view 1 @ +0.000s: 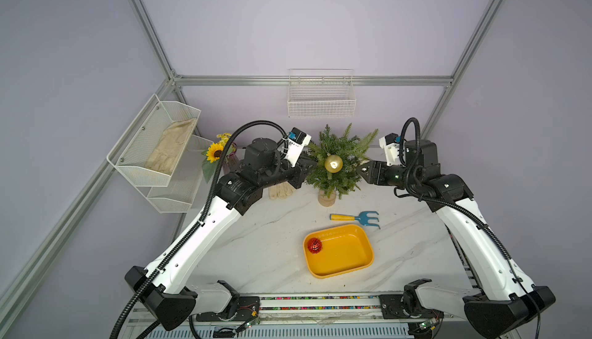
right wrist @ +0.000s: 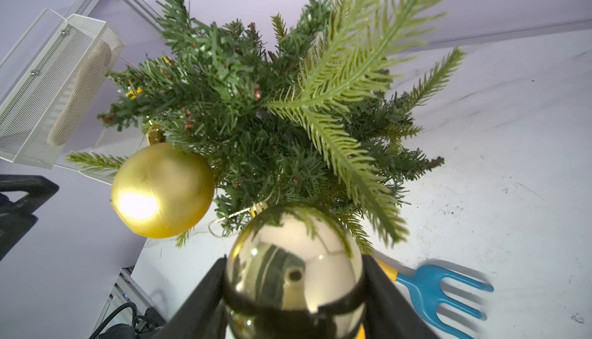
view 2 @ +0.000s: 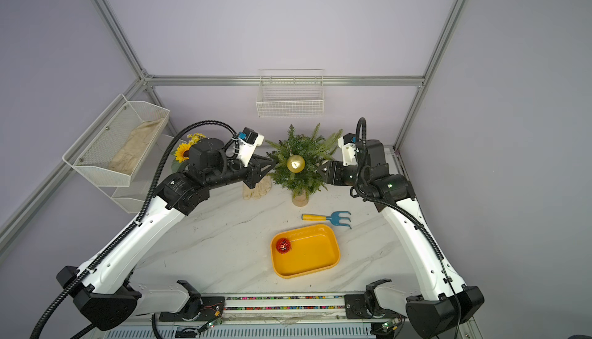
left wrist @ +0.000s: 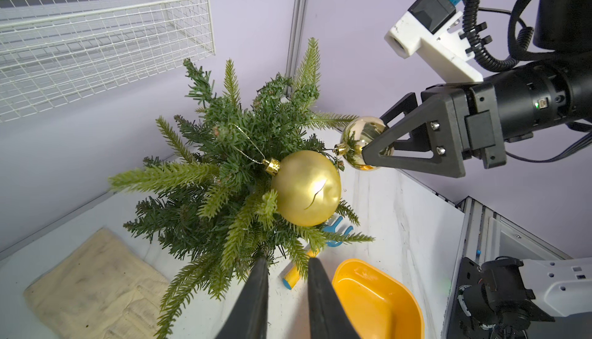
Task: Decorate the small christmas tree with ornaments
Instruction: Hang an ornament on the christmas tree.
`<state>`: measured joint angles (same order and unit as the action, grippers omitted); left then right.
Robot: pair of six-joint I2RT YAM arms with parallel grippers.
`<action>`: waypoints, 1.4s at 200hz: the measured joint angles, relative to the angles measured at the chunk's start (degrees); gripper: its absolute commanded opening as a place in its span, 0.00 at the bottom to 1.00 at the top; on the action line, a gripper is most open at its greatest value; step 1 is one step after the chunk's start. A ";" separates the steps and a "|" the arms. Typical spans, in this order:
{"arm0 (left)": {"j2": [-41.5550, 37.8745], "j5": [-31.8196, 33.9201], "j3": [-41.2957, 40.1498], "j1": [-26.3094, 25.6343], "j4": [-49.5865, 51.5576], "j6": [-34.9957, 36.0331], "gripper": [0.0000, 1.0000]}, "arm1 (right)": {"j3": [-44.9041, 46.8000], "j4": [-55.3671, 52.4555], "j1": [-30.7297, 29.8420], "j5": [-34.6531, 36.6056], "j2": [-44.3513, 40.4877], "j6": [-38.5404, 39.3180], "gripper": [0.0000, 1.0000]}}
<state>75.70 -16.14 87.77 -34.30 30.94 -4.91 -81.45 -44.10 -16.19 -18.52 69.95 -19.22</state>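
In both top views the small christmas tree [view 1: 347,148] stood by the counter's [view 1: 272,235] far edge. The matte gold bauble [view 1: 333,163] already hung on its front, and the red bauble [view 1: 314,245] lay in the yellow tray [view 1: 352,257] toward the near edge. My left gripper [view 1: 312,162] reached into the foliage from one side and my right gripper [view 1: 360,169] from the other, its load lost among the needles there. From the left wrist, my left fingers [left wrist: 256,295] stood a narrow gap apart with nothing between them, just short of the lower branches. Across the tree my right fingers were clenched round the shiny gold bauble [left wrist: 358,129], cap toward the branches. From the right wrist, that bauble filled the foreground, its thread loop [right wrist: 235,215] trailing slack by the needles (hooked on nothing, as far as I could tell). So I judged the second ornament was in hand. Next the loop needed slipping over a branch tip before I let go. The tree's stump was hidden in both wrist views.
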 measured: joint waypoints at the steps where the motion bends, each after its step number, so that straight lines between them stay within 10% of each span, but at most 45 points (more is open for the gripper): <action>1: 0.00 0.00 0.00 0.00 0.00 0.00 0.23 | 0.13 0.07 0.00 0.00 -0.04 -0.07 0.40; 280: 0.37 0.17 0.00 -0.66 0.00 0.02 0.24 | 8.31 1.84 -0.11 1.79 -3.74 -2.67 0.40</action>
<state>76.07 -15.97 87.77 -34.96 30.94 -4.89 -73.14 -42.26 -16.29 -16.73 66.22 -21.89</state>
